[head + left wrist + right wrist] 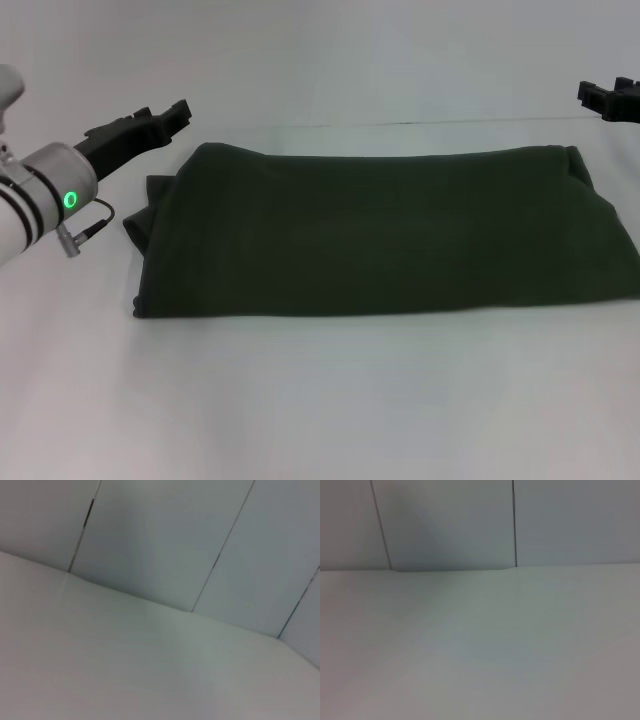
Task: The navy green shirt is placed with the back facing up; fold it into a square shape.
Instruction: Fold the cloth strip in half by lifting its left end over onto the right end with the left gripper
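The white worktop (320, 400) carries the navy green shirt (385, 235), folded into a wide band across its middle, nearer the far edge. The left claw (165, 117) hovers off the shirt's far left corner, the right claw (608, 98) at the far right edge; both claws are partly open, and neither visibly holds anything.

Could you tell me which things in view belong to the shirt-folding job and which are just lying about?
Part of the job:
- dark olive-green soft cotton shirt, folded into a long rectangle
- left gripper, beside its left end
- right gripper, above its right end

Just there:
- plain white table
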